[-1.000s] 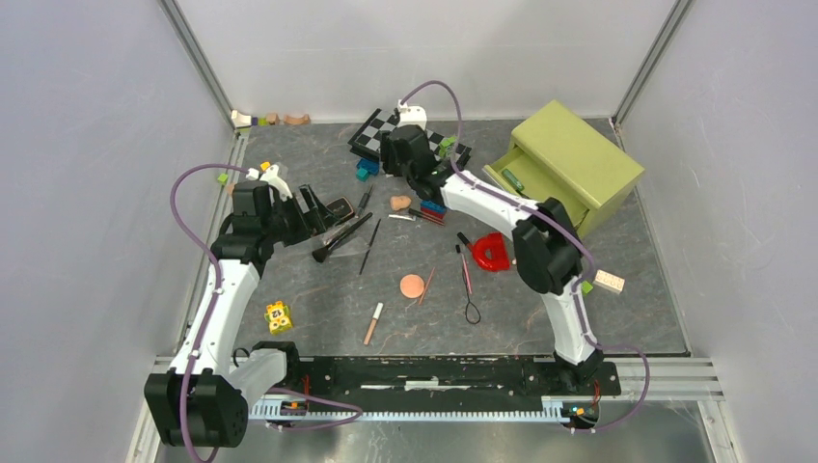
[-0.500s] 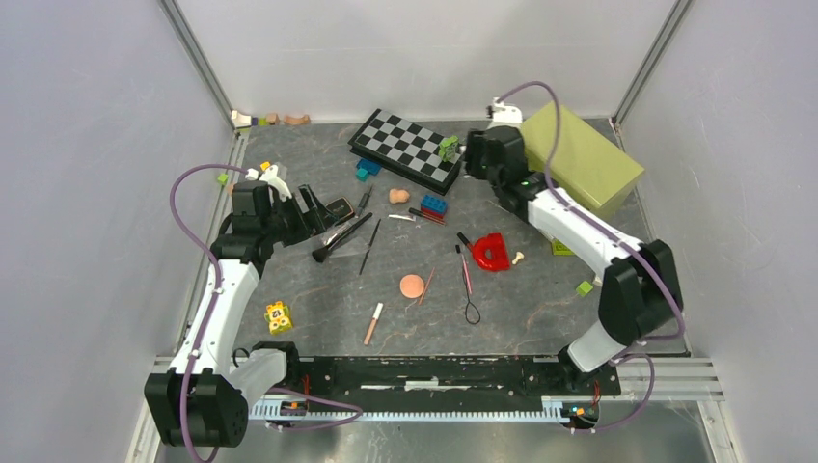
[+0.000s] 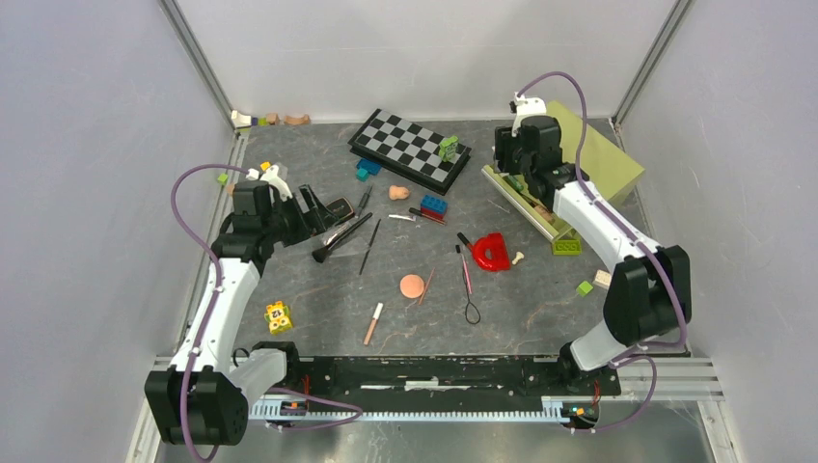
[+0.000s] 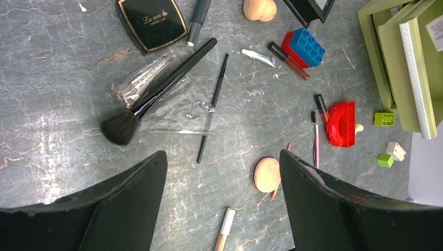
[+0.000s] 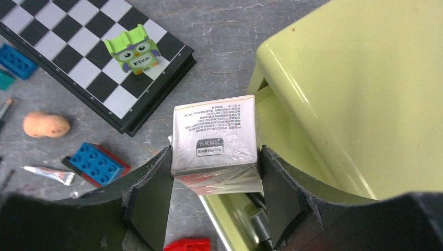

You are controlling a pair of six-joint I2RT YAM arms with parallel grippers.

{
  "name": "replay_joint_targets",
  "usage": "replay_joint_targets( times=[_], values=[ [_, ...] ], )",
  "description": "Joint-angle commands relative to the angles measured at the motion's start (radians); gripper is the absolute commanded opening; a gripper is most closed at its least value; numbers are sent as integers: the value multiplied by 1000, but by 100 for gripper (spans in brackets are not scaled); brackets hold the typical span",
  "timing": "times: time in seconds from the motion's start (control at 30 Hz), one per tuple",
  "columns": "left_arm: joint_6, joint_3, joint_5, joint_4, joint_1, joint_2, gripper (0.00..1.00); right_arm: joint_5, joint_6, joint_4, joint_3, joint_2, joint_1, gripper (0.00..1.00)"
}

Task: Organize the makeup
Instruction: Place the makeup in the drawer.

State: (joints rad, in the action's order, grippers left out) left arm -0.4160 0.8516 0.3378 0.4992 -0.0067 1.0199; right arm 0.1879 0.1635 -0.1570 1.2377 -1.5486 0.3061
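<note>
My right gripper (image 5: 215, 151) is shut on a film-wrapped white and red box (image 5: 214, 130), held over the open drawer (image 5: 245, 214) of the green cabinet (image 5: 355, 78); a dark tube lies in the drawer. From above, that gripper (image 3: 522, 177) is at the drawer (image 3: 533, 204). My left gripper (image 4: 222, 157) hangs open and empty above the table, also seen from above (image 3: 313, 207). Under it lie the makeup: a big black brush (image 4: 156, 94), a dark compact (image 4: 151, 21), a thin black brush (image 4: 213, 107), a peach puff (image 4: 267, 174), a white-capped pencil (image 4: 224, 230) and a pink pencil (image 4: 316, 141).
A chessboard (image 3: 410, 147) with a green owl piece (image 5: 133, 49) lies at the back. A red horseshoe piece (image 3: 492, 251), blue and red bricks (image 3: 433, 205), a yellow brick (image 3: 279, 314) and small green bricks (image 3: 566, 247) are scattered around. Crumpled clear film (image 4: 177, 112) lies under the brushes.
The right arm has swung from over the chessboard across to the right, and its gripper now sits at the green cabinet's drawer. The left arm has not moved.
</note>
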Motion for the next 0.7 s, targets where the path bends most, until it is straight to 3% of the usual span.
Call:
replay_joint_targets(
  times=[0.0, 0.3, 0.67],
  values=[
    [-34, 15, -11, -25, 4, 14, 85, -107, -177, -30, 131, -47, -16, 32],
    [-36, 17, -3, -30, 5, 34, 85, -109, -316, -77, 149, -88, -35, 31],
    [-38, 18, -2, -31, 5, 47, 85, 13, -458, -69, 137, -123, -36, 30]
  ],
)
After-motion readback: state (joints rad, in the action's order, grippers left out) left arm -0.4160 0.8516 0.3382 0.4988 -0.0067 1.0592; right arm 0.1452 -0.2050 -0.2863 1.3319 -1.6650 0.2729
